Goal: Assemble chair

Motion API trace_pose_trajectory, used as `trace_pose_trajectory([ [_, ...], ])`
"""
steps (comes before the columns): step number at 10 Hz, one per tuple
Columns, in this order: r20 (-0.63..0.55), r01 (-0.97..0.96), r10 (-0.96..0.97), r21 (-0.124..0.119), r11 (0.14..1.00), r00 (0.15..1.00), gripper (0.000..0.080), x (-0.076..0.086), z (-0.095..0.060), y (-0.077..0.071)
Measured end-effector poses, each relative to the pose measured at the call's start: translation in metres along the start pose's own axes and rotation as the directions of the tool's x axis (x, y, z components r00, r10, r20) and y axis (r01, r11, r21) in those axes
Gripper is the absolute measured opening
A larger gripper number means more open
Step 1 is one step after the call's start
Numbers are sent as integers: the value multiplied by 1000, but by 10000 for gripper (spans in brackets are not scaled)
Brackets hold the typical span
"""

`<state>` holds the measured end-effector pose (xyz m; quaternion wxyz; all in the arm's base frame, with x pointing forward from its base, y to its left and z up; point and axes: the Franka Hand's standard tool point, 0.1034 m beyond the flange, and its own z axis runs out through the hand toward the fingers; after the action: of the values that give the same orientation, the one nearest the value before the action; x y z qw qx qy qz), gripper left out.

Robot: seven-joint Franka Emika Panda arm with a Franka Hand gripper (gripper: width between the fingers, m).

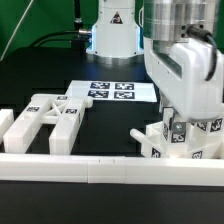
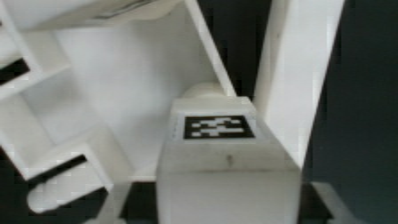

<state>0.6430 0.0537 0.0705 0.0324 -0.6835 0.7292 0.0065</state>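
While the jaws were seen clamped on a tagged chair part [image 2: 217,150], just beside the border bar [image 1: 100,168], a slow, square alignment with the adjoining white piece [image 2: 107,85] was judged necessary.

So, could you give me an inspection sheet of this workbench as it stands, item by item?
surface: black table, flat, edged by a long white border bar at the front.
job's things: ladder-like chair frames lying at the exterior view's left; tagged chair pieces bunched at its right.
clutter: nothing seen; only the marker board lies at the back.
grippers: the pincer is down among the tagged chair pieces, closed narrow; it grips one.
cables: black ones on the gripper housing and near the arm's base.
surroundings: green backdrop; the arm's white base stands behind the marker board.
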Motion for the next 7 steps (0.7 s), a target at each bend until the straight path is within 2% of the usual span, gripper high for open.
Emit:
trace_pose_trajectory([
  [4, 6, -267, 267, 0, 964, 964, 287, 0, 0, 0],
  [6, 6, -258, 258, 0, 966, 966, 287, 0, 0, 0],
  [7, 5, -216, 216, -1, 976, 976, 383, 0, 0, 1],
])
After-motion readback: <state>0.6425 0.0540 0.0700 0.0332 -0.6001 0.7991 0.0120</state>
